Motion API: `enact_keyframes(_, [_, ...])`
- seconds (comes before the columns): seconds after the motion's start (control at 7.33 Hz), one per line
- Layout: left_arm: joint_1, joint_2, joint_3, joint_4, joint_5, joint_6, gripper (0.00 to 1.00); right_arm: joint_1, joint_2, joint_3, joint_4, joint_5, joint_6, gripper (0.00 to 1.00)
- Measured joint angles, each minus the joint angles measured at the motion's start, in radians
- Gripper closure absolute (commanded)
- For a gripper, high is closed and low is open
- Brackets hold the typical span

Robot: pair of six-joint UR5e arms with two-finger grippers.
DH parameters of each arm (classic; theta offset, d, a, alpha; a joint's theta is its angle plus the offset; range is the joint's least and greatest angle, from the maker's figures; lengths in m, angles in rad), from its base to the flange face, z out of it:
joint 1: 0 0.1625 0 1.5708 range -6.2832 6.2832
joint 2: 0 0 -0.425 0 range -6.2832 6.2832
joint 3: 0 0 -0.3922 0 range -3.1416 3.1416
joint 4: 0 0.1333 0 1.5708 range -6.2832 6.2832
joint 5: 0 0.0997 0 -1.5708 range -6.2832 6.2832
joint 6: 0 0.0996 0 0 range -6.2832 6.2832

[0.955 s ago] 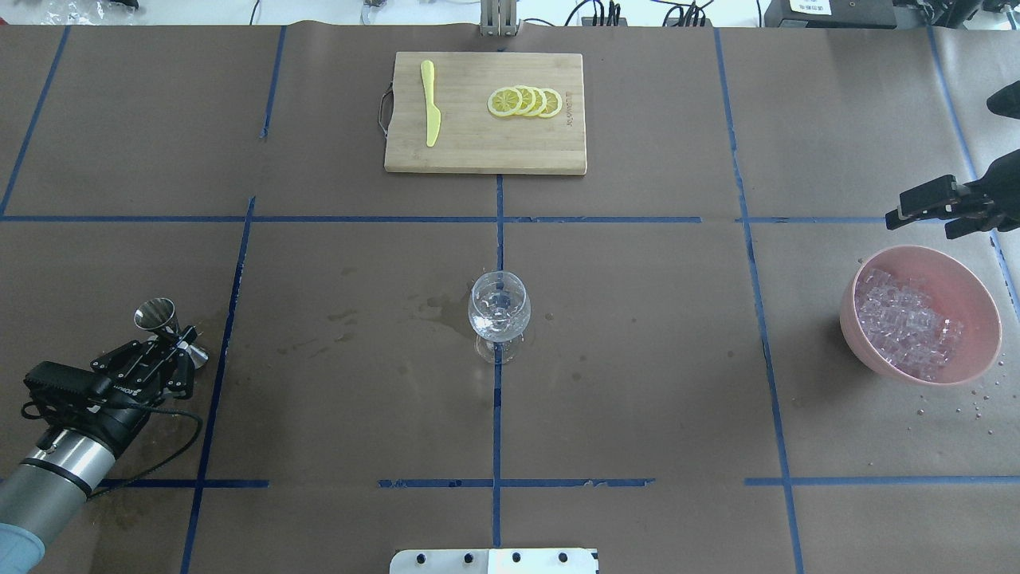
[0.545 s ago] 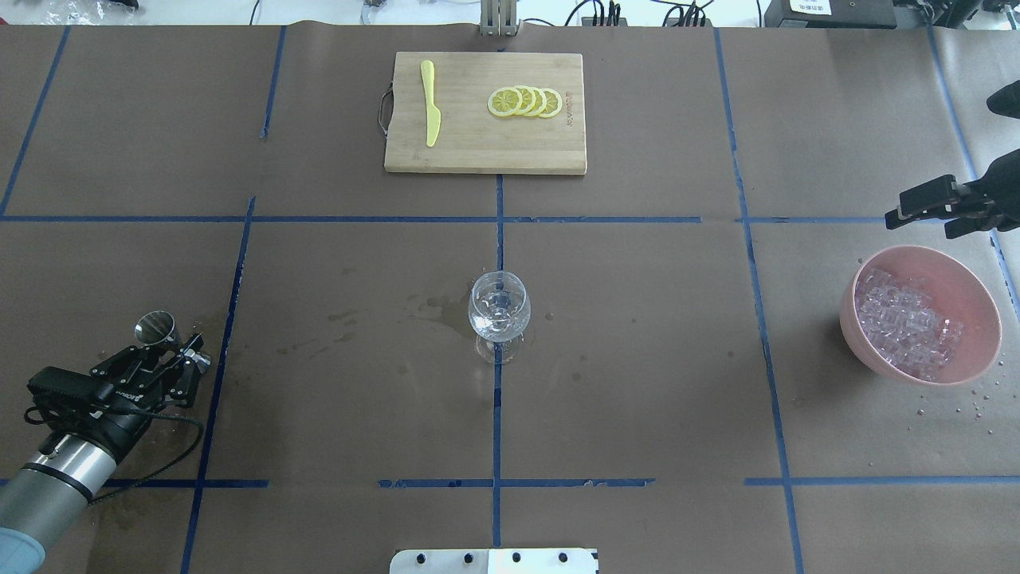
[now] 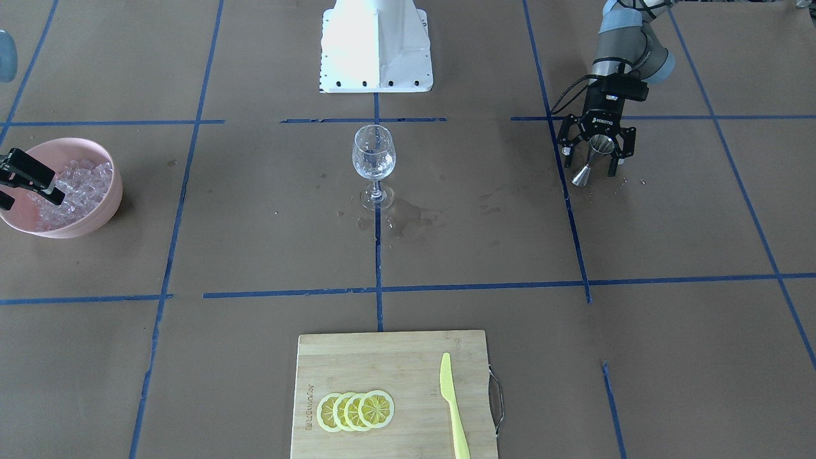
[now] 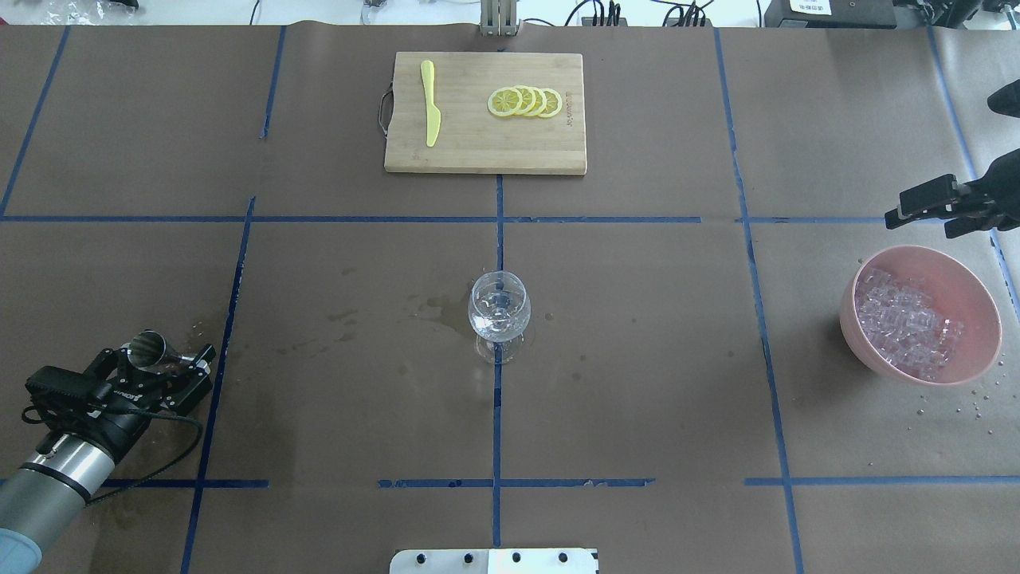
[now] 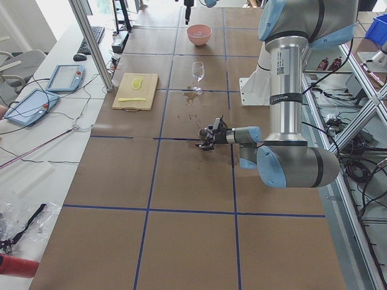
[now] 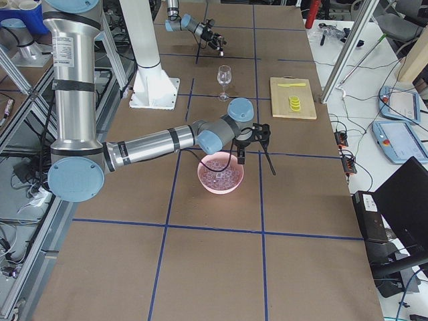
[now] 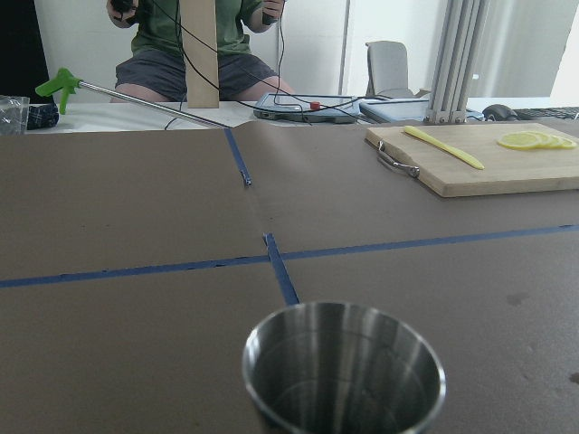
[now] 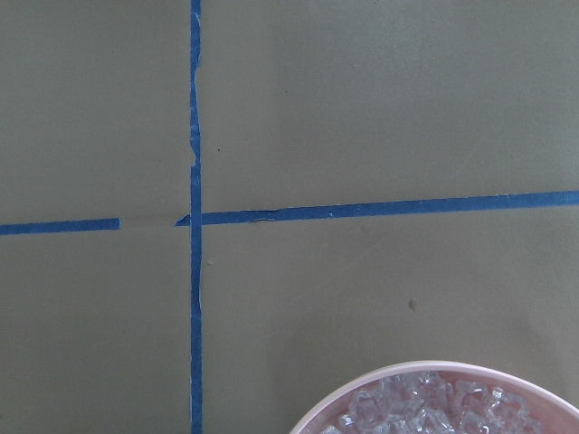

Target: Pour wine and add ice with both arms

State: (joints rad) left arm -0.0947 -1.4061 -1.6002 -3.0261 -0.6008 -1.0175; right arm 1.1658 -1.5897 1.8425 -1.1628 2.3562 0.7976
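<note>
Ice [image 4: 908, 332], a glittering heap of small clear cubes, fills a pink round bowl [image 4: 977, 306] on the brown paper-covered surface [image 4: 637, 399]. The right pincer [image 4: 924, 209] hovers just beyond it, spread wide. The left pincer [image 4: 155, 371] is open around a steel jigger [image 4: 148, 349], well apart from the clear stemmed glass [image 4: 499, 309].

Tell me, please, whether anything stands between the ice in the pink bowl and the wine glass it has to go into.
Nothing visible does. Between the ice in the pink bowl and the wine glass lies only bare brown table cover with blue tape lines. The cutting board sits well off that line, and the right gripper hovers beside the bowl.
</note>
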Motion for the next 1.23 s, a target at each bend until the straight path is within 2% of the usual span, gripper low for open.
enact_keyframes(0.14, [0.000, 0.012, -0.011, 0.003, -0.021, 0.007, 0.01, 0.000, -0.001, 0.000, 0.000, 0.000, 0.000, 0.00])
enact_keyframes(0.41, [-0.001, 0.103, -0.090, 0.009, -0.130, 0.063, 0.01, 0.000, -0.001, 0.002, 0.000, 0.001, 0.000, 0.00])
enact_keyframes(0.82, [-0.021, 0.292, -0.221, 0.002, -0.393, 0.225, 0.01, 0.000, -0.001, 0.004, 0.000, 0.001, 0.000, 0.00])
enact_keyframes(0.95, [-0.071, 0.329, -0.235, 0.000, -0.498, 0.301, 0.01, -0.001, -0.001, 0.004, 0.000, 0.000, 0.001, 0.00])
enact_keyframes(1.23, [-0.294, 0.358, -0.239, 0.001, -0.781, 0.424, 0.01, -0.007, -0.004, 0.006, 0.000, -0.002, 0.006, 0.00])
